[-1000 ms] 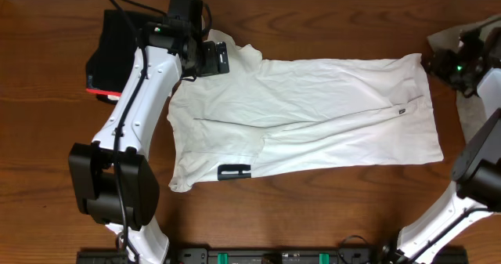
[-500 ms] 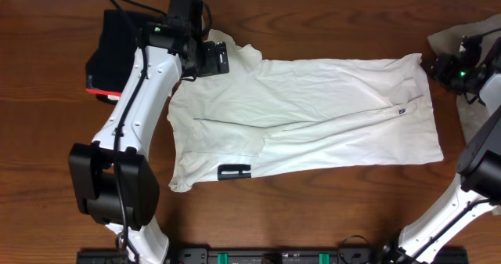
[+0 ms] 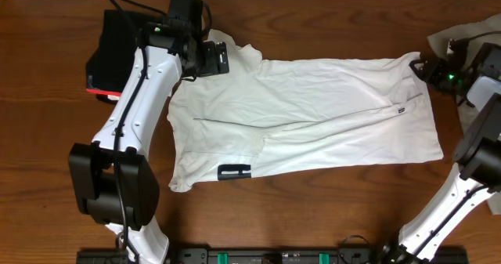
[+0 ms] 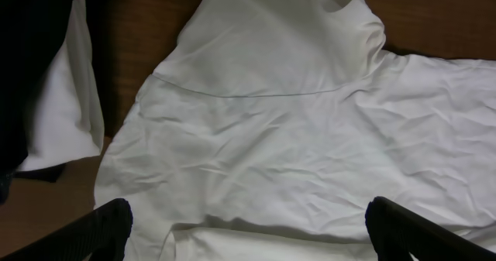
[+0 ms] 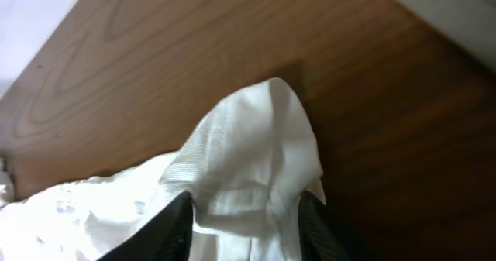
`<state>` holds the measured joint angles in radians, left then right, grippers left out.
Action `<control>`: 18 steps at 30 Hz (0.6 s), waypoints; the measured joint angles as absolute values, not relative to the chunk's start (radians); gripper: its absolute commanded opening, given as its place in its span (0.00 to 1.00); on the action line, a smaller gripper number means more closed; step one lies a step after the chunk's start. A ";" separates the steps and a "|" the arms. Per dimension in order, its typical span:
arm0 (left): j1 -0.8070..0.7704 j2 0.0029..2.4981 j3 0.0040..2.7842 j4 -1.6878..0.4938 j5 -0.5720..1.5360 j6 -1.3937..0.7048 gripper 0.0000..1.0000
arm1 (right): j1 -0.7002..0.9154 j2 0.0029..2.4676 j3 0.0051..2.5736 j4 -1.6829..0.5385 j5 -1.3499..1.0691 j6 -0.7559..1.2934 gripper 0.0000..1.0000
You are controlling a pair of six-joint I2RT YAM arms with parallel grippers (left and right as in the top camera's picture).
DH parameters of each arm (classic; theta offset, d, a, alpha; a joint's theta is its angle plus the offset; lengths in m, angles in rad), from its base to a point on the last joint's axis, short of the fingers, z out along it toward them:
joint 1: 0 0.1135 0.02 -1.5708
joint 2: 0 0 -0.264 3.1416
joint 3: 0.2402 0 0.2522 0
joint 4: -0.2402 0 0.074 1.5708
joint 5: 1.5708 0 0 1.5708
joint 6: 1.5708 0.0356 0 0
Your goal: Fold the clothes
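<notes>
The large white T-shirt (image 3: 313, 115) lies spread across the table, with a black print (image 3: 234, 171) near its front left edge. My left gripper (image 3: 210, 59) hovers open over the shirt's back left part; in the left wrist view its fingers (image 4: 248, 238) stand wide apart above the wrinkled white cloth (image 4: 271, 121). My right gripper (image 3: 423, 65) is at the shirt's back right corner. In the right wrist view its fingers (image 5: 244, 222) are part open on either side of the bunched hem corner (image 5: 248, 137). The black red-edged garment (image 3: 116, 48) lies at the back left, the grey-beige one (image 3: 458, 35) at the back right.
Bare brown wooden table (image 3: 313, 209) lies in front of the shirt. The grey-beige cloth continues along the right edge (image 3: 472, 119) behind my right arm. The arm bases stand at the front edge (image 3: 117, 193).
My right gripper has moved left from the grey-beige garment to the shirt's back right corner. The left arm and the shirt have not moved.
</notes>
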<state>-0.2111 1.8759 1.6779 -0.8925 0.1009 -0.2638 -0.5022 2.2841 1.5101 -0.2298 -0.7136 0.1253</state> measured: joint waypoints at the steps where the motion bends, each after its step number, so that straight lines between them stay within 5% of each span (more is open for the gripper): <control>1: -0.211 1.876 1.678 -0.892 0.101 -0.264 0.98 | -0.502 2.284 1.510 -0.229 -0.718 0.125 0.41; 18: -0.211 1.876 1.678 -0.892 0.101 -0.264 0.98 | -0.502 2.284 1.513 -0.194 -0.778 0.149 0.51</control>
<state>-0.2111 1.8759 1.6779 -0.8925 0.1009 -0.2638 -0.5018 2.2845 1.5131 -0.1944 -0.7784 0.1486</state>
